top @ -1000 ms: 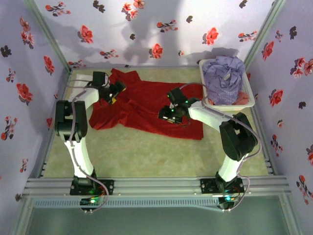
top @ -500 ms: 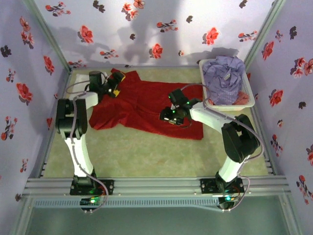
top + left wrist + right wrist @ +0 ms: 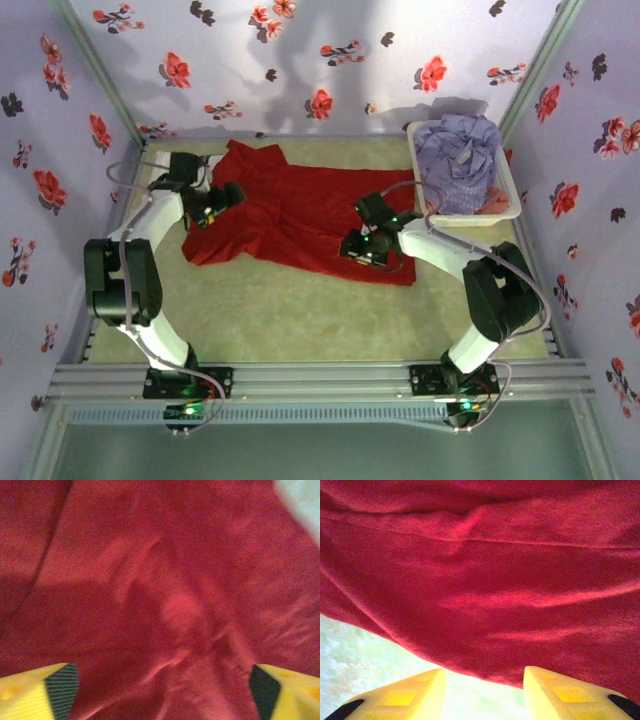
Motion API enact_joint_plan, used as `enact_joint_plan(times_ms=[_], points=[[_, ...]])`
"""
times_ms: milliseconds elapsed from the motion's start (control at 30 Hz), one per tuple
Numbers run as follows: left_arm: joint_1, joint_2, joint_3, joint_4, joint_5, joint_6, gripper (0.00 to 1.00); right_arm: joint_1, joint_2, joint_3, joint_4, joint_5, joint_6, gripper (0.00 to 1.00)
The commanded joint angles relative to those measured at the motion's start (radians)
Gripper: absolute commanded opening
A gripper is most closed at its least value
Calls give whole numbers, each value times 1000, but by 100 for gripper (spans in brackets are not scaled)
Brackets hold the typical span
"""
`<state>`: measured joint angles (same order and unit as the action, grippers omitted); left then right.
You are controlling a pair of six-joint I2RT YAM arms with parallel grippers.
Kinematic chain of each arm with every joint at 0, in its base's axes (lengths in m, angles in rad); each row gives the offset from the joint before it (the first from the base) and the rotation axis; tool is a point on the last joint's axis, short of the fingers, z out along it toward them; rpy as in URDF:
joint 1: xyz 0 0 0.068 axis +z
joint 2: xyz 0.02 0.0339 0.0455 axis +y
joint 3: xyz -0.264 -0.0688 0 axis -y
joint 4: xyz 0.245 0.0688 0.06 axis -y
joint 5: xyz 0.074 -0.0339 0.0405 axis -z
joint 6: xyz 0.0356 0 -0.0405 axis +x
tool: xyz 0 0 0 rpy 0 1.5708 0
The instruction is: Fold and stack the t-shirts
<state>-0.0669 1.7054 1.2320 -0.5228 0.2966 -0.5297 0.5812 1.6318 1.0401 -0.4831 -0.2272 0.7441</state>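
**A:** Pale green table (image 3: 300,310), floral walls. Where's the red t-shirt (image 3: 300,215)?

**B:** Spread mid-table. The left gripper (image 3: 222,197) has swung out to its left sleeve, fingers wide, holding nothing. The right gripper (image 3: 362,248) has slid to the near hem, half-parted and empty.

**A:** Meaning?

**B:** Probably lining up edge pinches for the first fold.

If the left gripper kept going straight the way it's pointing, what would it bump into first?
The red t-shirt. The left gripper points its open jaws straight at the wrinkled cloth, with nothing else in between. How close it is, the blurry picture doesn't tell.
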Motion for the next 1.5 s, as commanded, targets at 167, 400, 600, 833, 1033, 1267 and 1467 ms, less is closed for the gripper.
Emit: enact_joint_plan(times_ms=[167, 400, 600, 833, 1033, 1267, 1467], points=[[3, -40, -169, -158, -134, 82, 57, -24, -88, -132, 12, 22, 27, 40], [11, -9, -195, -183, -267, 102, 55, -59, -150, -227, 6, 36, 26, 38], [50, 6, -181, -190, -273, 121, 56, -114, -178, -285, 3, 51, 4, 38], [148, 33, -183, -194, -232, 162, 58, -200, -179, -336, -9, 60, -26, 38], [181, 75, -172, -194, -234, 191, 56, -215, -194, -340, -77, 105, -39, 37], [203, 66, -178, -198, -237, 195, 53, -251, -250, -347, -160, 142, -35, 37], [204, 25, -167, -236, -230, 219, 53, -243, -359, -330, -120, 12, -12, 29]])
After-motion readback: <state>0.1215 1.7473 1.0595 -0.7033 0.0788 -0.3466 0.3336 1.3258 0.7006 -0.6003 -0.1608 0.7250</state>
